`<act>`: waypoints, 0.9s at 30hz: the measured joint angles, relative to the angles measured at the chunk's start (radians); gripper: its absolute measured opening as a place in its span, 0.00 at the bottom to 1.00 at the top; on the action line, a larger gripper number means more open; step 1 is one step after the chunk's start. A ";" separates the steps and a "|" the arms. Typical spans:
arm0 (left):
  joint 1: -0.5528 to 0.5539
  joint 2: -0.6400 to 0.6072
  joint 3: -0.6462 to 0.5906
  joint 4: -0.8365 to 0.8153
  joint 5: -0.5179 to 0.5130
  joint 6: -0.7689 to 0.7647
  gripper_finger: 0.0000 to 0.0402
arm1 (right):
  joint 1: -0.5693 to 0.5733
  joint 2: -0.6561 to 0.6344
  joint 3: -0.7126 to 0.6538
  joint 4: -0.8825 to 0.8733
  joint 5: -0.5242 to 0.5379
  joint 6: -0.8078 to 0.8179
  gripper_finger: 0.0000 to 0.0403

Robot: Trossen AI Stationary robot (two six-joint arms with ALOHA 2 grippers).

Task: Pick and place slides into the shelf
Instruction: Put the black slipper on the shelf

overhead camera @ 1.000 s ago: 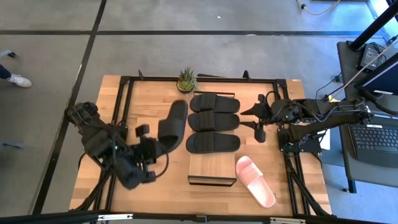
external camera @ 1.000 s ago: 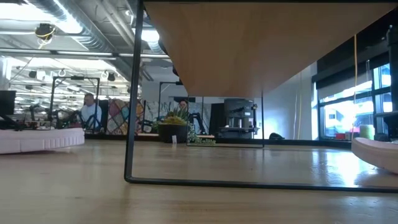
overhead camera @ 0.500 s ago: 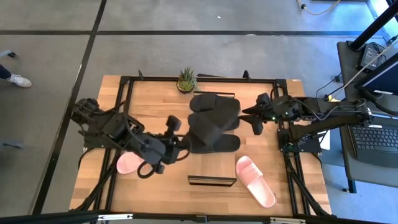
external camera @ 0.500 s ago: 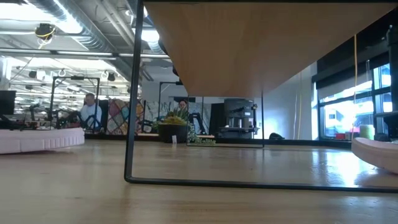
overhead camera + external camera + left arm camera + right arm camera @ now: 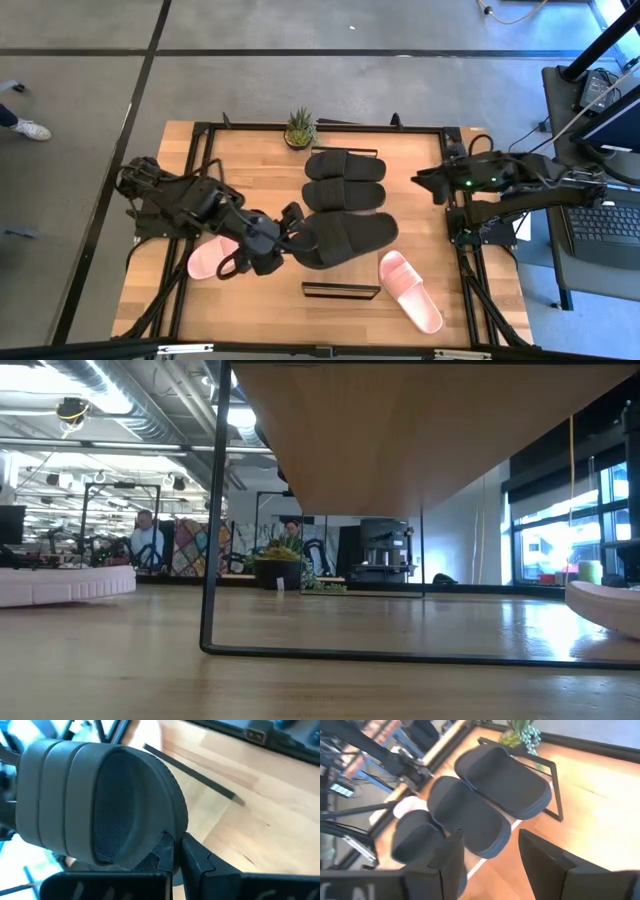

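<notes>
My left gripper (image 5: 297,238) is shut on a black slide (image 5: 350,235), which it holds above the near part of the shelf (image 5: 340,291). Two more black slides (image 5: 345,166) (image 5: 345,195) lie side by side on the shelf's far part. The held slide covers what lies just nearer on the shelf. One pink slide (image 5: 410,290) lies on the table right of the shelf, another (image 5: 212,259) left of it under my left arm. My right gripper (image 5: 437,186) is open and empty, right of the shelf. My left gripper pinches the black slide's rim at one end (image 5: 161,840) between its two fingers. The fingers come steeply down from the table's left. The slide reaches from the fingers toward the table's right, across the shelf, strap side up.
A small potted plant (image 5: 299,128) stands at the table's far edge behind the shelf. A black frame rail (image 5: 205,175) runs around the tabletop. In the low view the shelf's thin black leg (image 5: 213,510) stands in front, with a pink slide on either side (image 5: 60,582) (image 5: 605,605).
My left gripper has carried the black slide from left of the shelf toward the table's right. It has turned the slide from lengthwise on the table to crosswise over the shelf's near part. The left pink slide has come into view. My right gripper has drawn back toward the right edge.
</notes>
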 joint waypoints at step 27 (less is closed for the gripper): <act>0.006 0.000 -0.404 0.294 0.074 0.191 0.01 | 0.000 0.015 0.000 0.026 0.015 0.024 0.46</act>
